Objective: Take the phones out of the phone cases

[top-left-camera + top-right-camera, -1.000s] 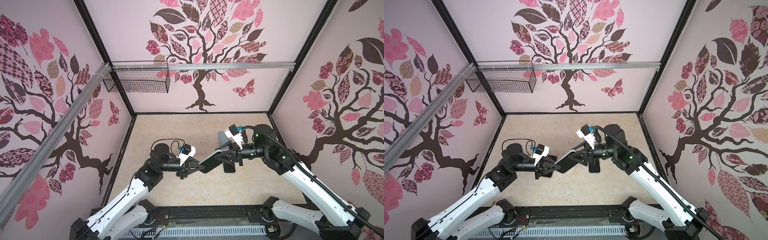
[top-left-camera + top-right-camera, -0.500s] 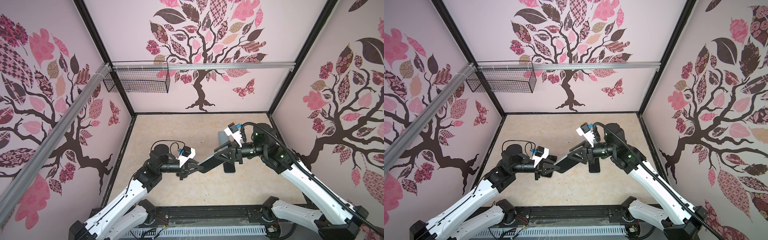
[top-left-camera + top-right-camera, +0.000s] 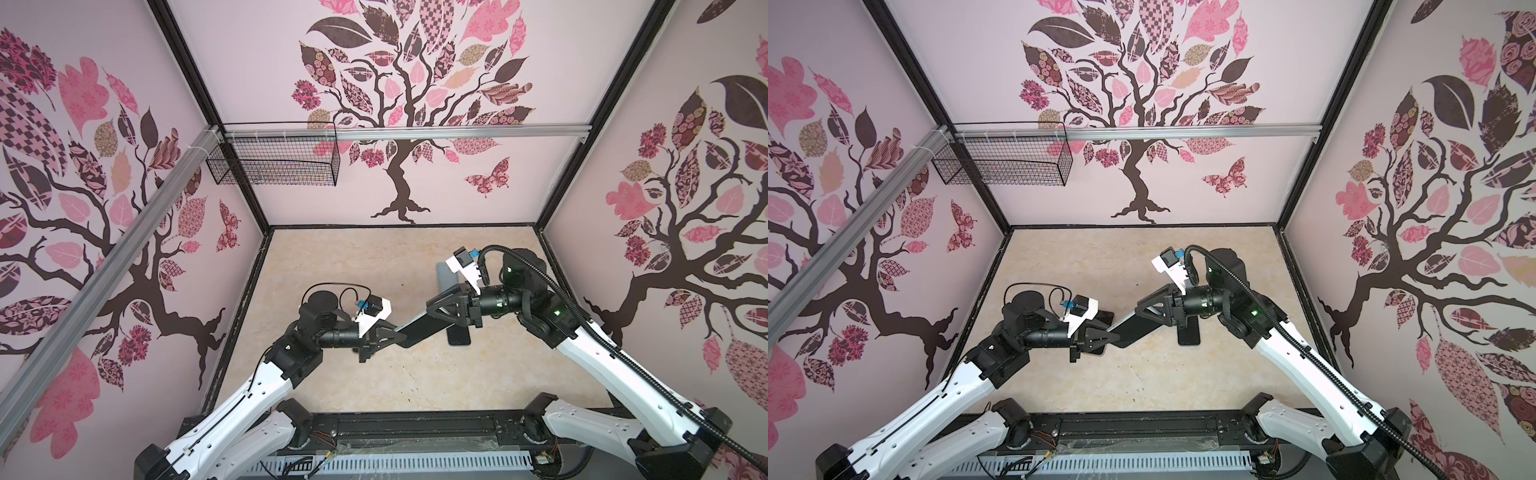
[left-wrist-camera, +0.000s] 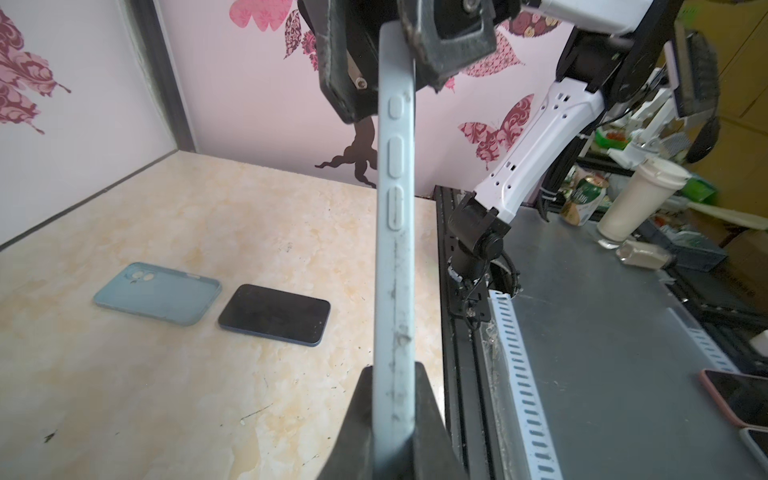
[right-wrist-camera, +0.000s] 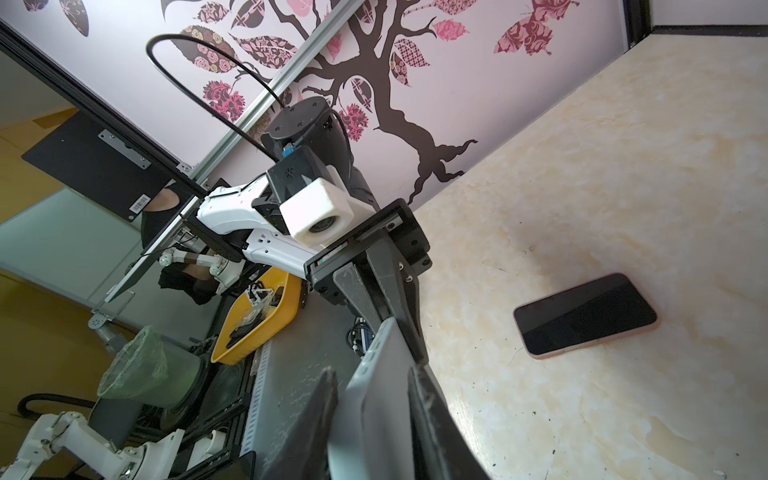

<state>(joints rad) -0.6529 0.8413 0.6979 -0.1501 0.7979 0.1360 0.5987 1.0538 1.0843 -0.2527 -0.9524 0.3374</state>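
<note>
A phone in a pale blue phone case [image 4: 395, 249] hangs in the air over the table, spanning both grippers. Its dark screen [image 3: 415, 328] shows in both top views [image 3: 1129, 332]. My left gripper [image 4: 395, 374] is shut on one end of the case, a finger flat on each face. My right gripper [image 5: 374, 374] is part open around the opposite end, its fingers [image 5: 419, 399] not yet closed on the case's two faces [image 5: 382, 399]. In the top views the left gripper [image 3: 399, 332] and right gripper [image 3: 430, 309] meet near the table's middle.
An empty pale blue case [image 4: 158, 291] and a bare dark phone [image 4: 274, 313] lie side by side on the marble table, under my right arm [image 3: 459, 336]. A pink-cased phone [image 5: 586, 313] lies below my left gripper. A wire basket [image 3: 274, 162] hangs at the back left.
The right gripper's jaws have narrowed around the cased phone's far end. The left gripper has kept its hold and both arms have barely shifted.
</note>
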